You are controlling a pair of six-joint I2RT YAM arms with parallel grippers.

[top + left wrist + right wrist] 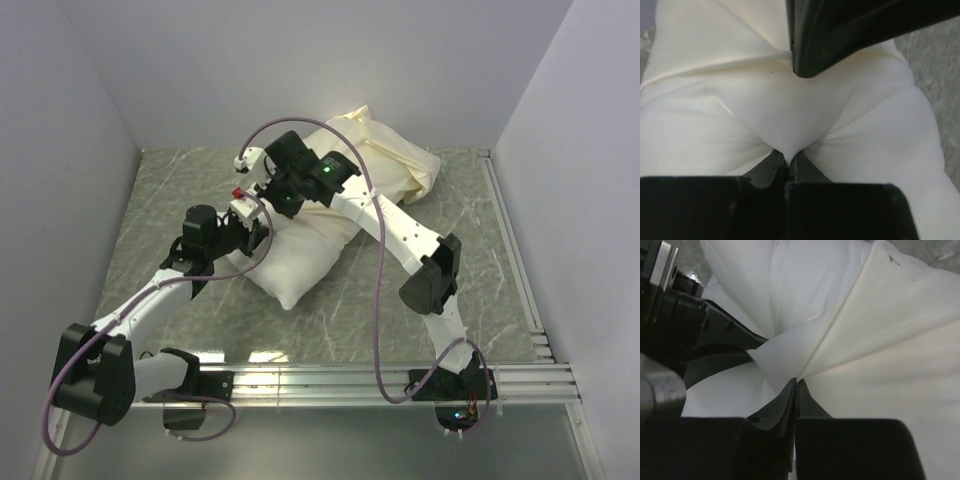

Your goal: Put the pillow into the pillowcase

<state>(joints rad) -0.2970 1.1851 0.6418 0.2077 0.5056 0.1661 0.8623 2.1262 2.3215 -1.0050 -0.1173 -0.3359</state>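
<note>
The plump, smooth white pillow (300, 262) lay on the marbled grey table (480, 270), with the limp cream pillowcase (395, 155) bunched at its far end. The left gripper (789, 159) was pinched tight on a puckered tuck of pillow. The right gripper (796, 382) nipped the pillowcase's creased hem.

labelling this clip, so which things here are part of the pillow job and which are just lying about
Part of the job: pillow, pillowcase, left gripper, right gripper.
Just there: table, purple cables, aluminium rail along the near edge.
</note>
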